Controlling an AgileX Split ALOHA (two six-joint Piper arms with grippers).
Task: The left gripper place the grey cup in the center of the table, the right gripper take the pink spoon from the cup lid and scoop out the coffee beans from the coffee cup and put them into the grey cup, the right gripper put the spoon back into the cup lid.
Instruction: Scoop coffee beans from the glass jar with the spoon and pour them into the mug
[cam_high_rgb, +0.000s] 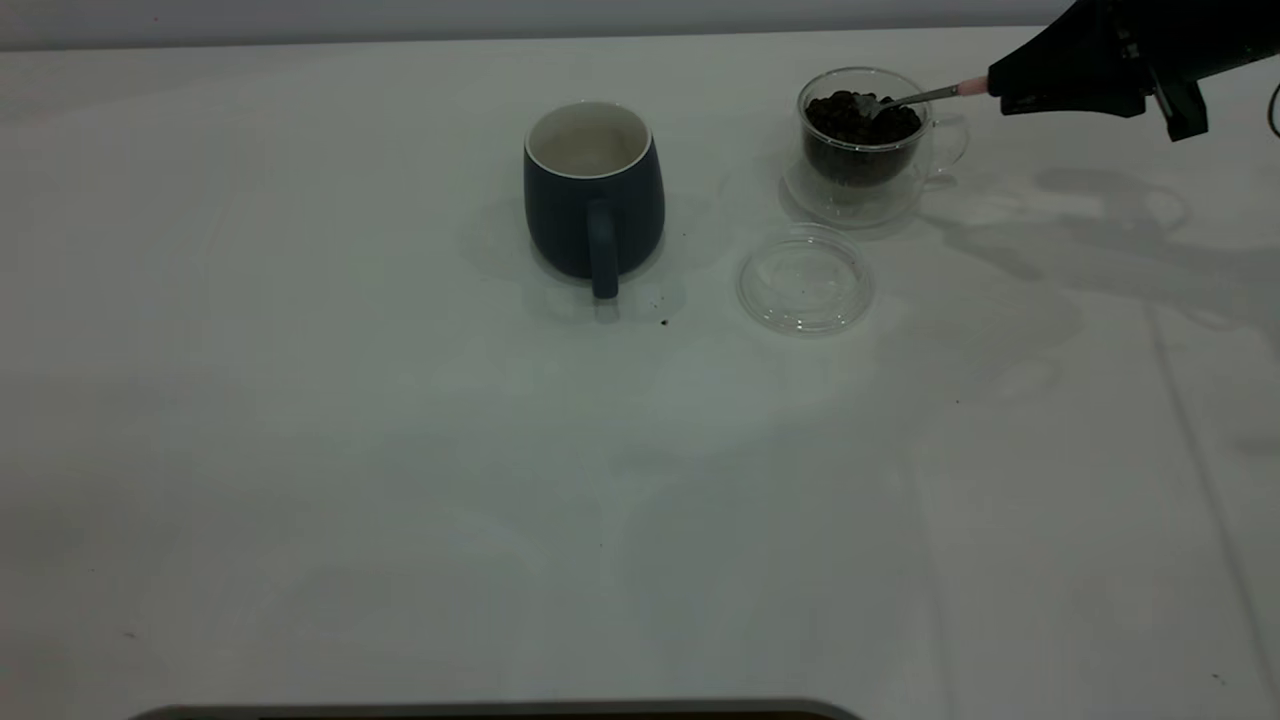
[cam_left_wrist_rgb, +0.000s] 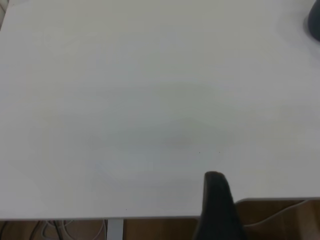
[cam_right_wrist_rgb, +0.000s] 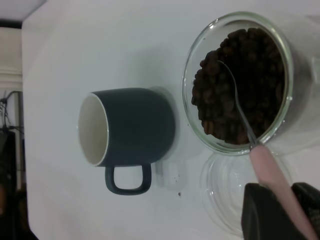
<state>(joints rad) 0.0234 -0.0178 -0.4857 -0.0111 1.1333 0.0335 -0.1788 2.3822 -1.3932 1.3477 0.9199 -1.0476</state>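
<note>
The right gripper (cam_high_rgb: 1000, 92) is reaching over the desk (cam_high_rgb: 400, 480) from the far right, its fingers clamped on the pale handle of the pink spoon (cam_high_rgb: 925, 96), whose metal bowl is resting on the coffee beans (cam_high_rgb: 862, 117) inside the coffee cup (cam_high_rgb: 868, 145). The cup lid (cam_high_rgb: 805, 278) is lying just in front of that cup, and the grey cup (cam_high_rgb: 594, 190) is standing upright near the desk's middle. The right wrist view is showing the mug's white interior holding nothing. The left wrist view is showing only bare desk and one dark finger (cam_left_wrist_rgb: 218, 202) of the left gripper, so whether its fingers are apart cannot be told.
</note>
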